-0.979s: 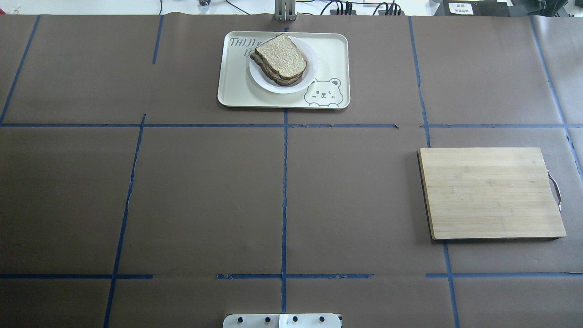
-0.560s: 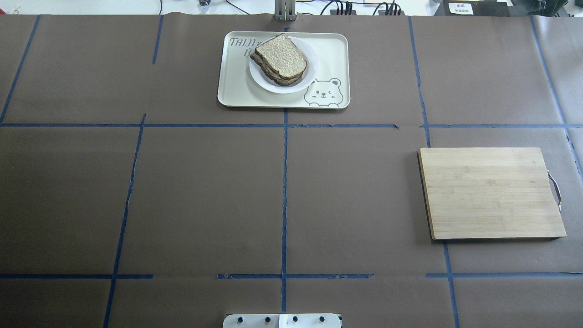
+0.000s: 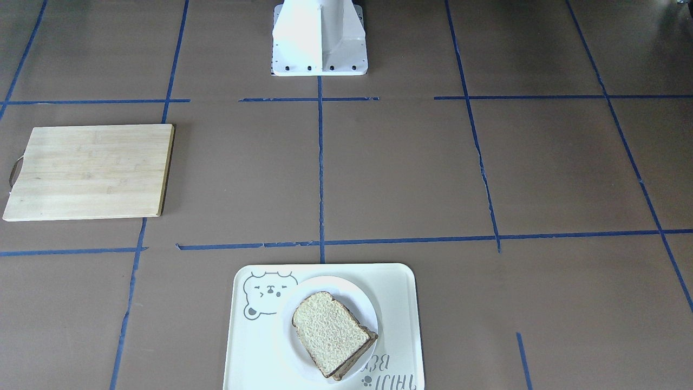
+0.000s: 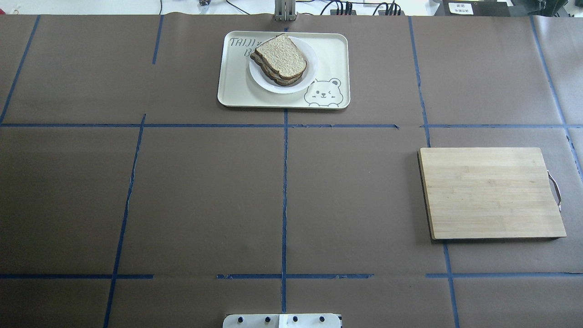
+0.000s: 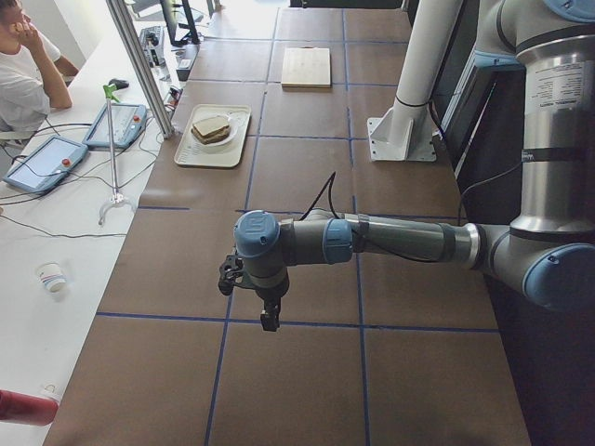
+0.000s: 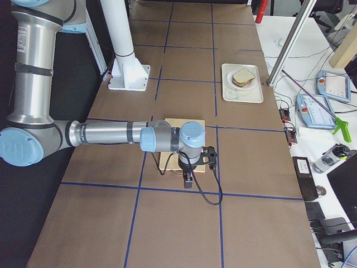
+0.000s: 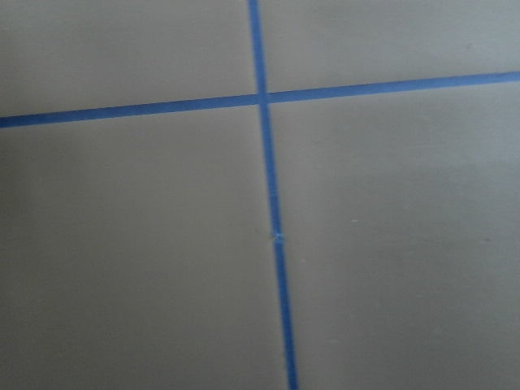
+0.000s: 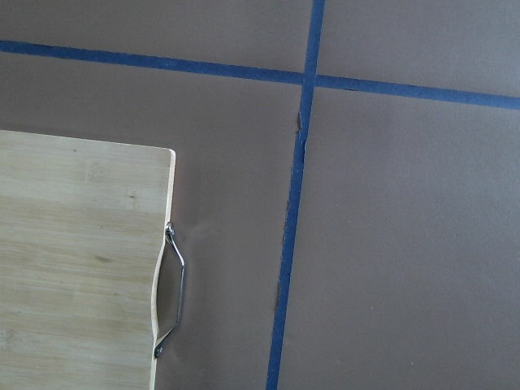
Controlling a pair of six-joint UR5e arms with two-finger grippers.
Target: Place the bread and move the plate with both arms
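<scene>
The bread (image 4: 281, 55) is the top slice of a small stack on the white plate (image 4: 273, 87), which sits on the cream bear tray (image 4: 330, 54) at the table's far middle. It also shows in the front-facing view (image 3: 330, 330) on the plate (image 3: 325, 286). Neither gripper shows in the overhead or front-facing views. My left gripper (image 5: 270, 319) hangs pointing down over the brown table, far from the tray. My right gripper (image 6: 188, 180) hangs pointing down by the cutting board. I cannot tell whether either is open or shut. Neither wrist view shows fingers.
A bamboo cutting board (image 4: 489, 191) with a metal handle (image 8: 175, 292) lies on my right side. The white robot base (image 3: 319, 38) stands at the near edge. Blue tape lines cross the brown table cover. An operator (image 5: 23, 65) sits beyond the far edge.
</scene>
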